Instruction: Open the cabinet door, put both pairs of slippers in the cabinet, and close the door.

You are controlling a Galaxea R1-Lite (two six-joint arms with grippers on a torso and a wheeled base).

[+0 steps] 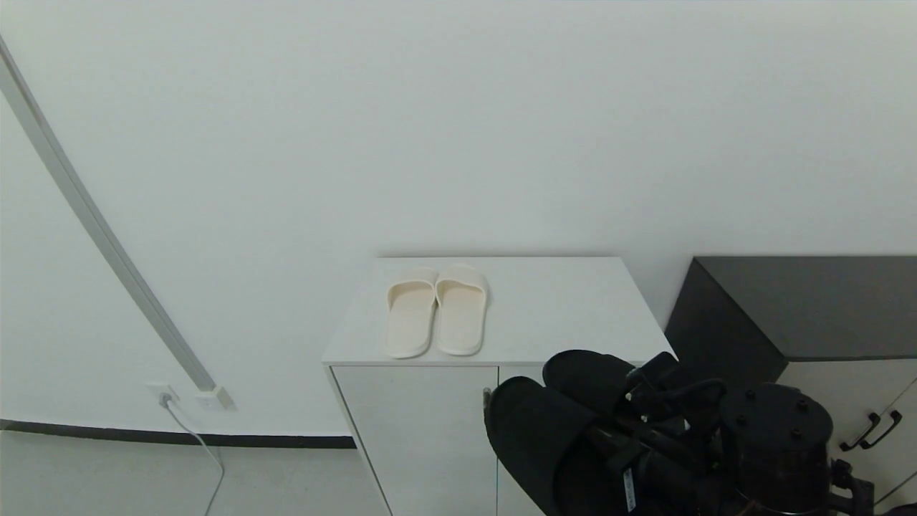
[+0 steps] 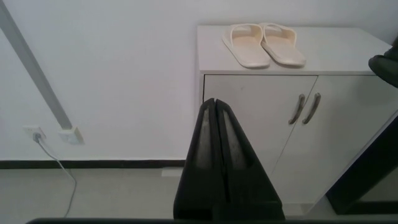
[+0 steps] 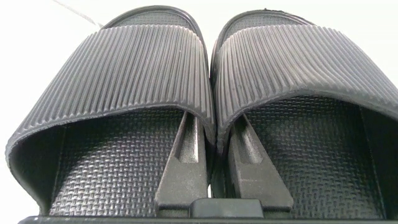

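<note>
Right hand (image 3: 213,124) holds black slippers (image 3: 149,74), toes pointing away toward the cabinet (image 1: 559,308).

cream slippers (image 1: 437,312): you see plain cream all over.
black slippers (image 3: 143,81): you get black, with finely ribbed straps and a small diamond-grid footbed.
white cabinet (image 1: 559,308): white top and doors for you, with grey handles (image 2: 305,109).
neighbouring cabinet (image 1: 809,308): you see a dark charcoal top and side, pale doors and black pulls (image 1: 870,430).
left tool (image 2: 215,109): black.
wall (image 1: 430,129): white, with a black skirting strip (image 1: 179,436).
</note>
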